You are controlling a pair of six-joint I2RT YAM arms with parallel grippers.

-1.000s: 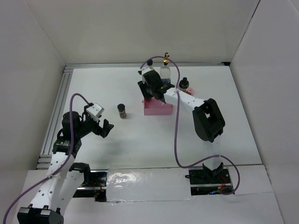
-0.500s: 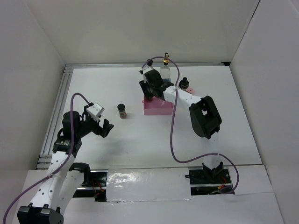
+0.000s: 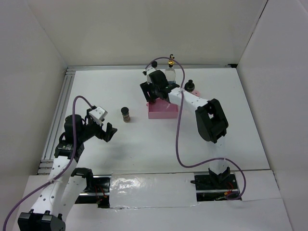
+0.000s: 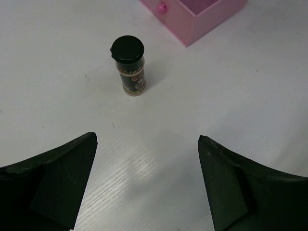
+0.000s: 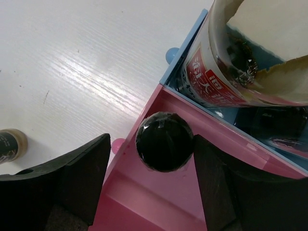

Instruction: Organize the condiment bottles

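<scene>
A short dark jar with a black cap [image 5: 165, 141] stands in the far corner of the pink tray [image 5: 144, 202]. My right gripper [image 5: 151, 144] is open around it, with the left finger apart from the cap and the right finger close against it. The tall red-labelled bottle [image 5: 226, 82] stands in the blue tray [image 5: 169, 67] just behind. Another short black-capped jar [image 4: 129, 65] stands alone on the table [image 3: 125, 114]. My left gripper [image 4: 147, 144] is open and empty, short of that jar. The gold-spouted bottle [image 3: 170, 71] stands at the back.
The pink tray [image 3: 163, 111] lies mid-table under my right wrist. A further black-capped jar [image 3: 190, 86] stands behind the right forearm. White walls enclose the table on three sides, and a rail [image 3: 60, 110] runs along its left edge.
My right wrist has shifted slightly back and to the left over the pink tray's far corner. The left arm and the lone jar have not moved.
</scene>
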